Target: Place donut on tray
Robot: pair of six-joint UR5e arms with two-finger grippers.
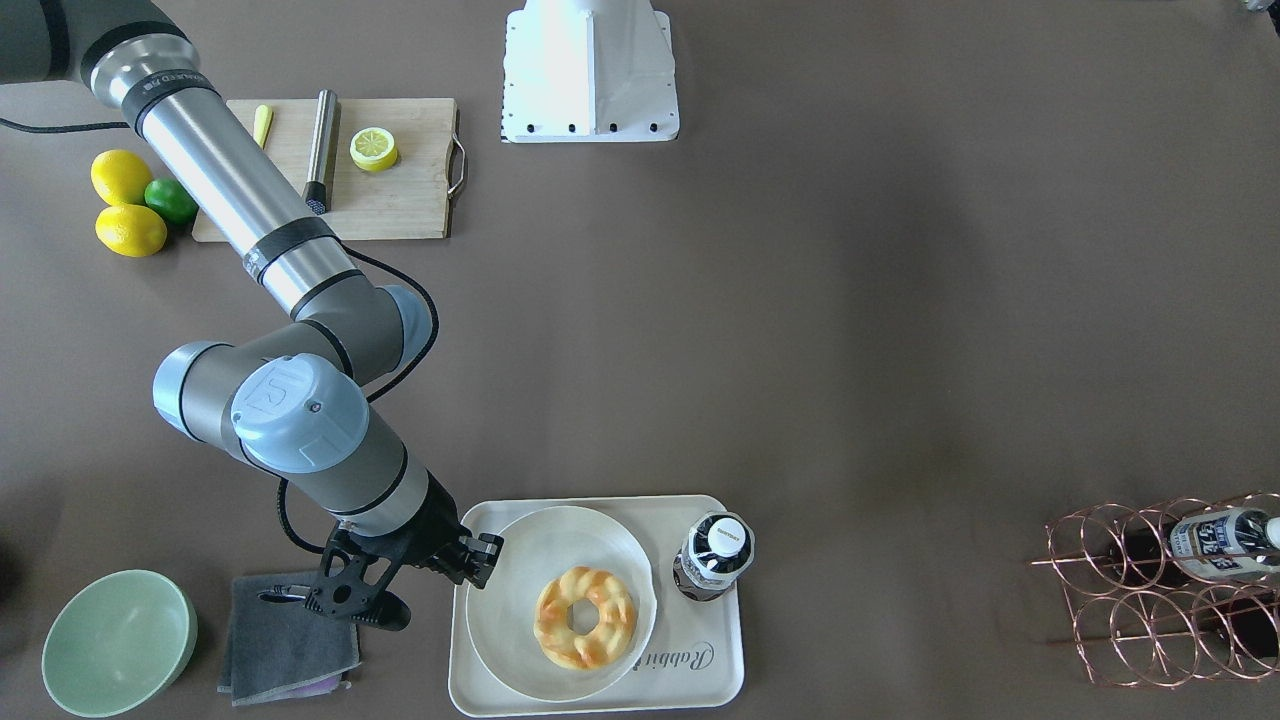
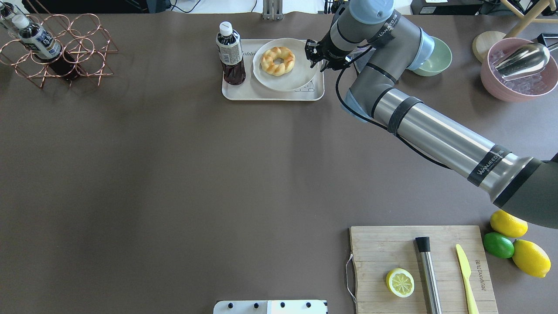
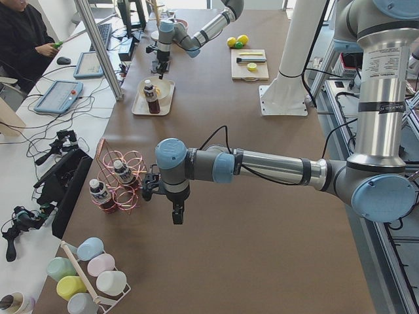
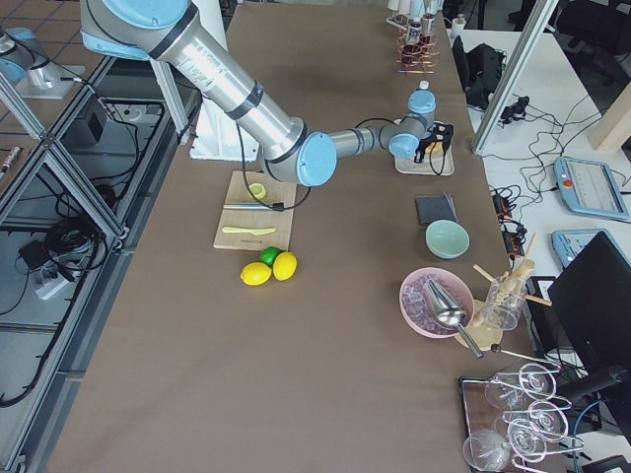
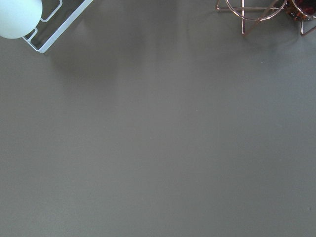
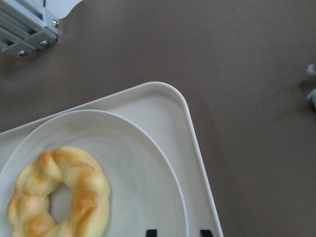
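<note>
The donut point(image 1: 612, 628), a golden twisted ring, lies on a round off-white plate point(image 1: 510, 620) that stands on the cream tray point(image 1: 700, 662). The overhead view shows the donut point(image 2: 268, 63), plate point(image 2: 297, 75) and tray point(image 2: 270, 95) at the table's far side. My right gripper point(image 1: 484, 560) hovers at the plate's edge beside the donut, open and empty. In the right wrist view its fingertips point(image 6: 151, 232) straddle the plate's rim, with the donut point(image 6: 86, 192) to their left. My left gripper point(image 3: 177, 212) shows only in the exterior left view, over bare table; I cannot tell its state.
A dark drink bottle point(image 1: 714, 555) stands on the tray beside the plate. A grey cloth point(image 1: 285, 640) and a green bowl point(image 1: 118, 640) lie beside the gripper. A cutting board point(image 1: 390, 185) with a lemon half, whole citrus point(image 1: 128, 230) and a copper wire rack point(image 1: 1170, 590) stand further off.
</note>
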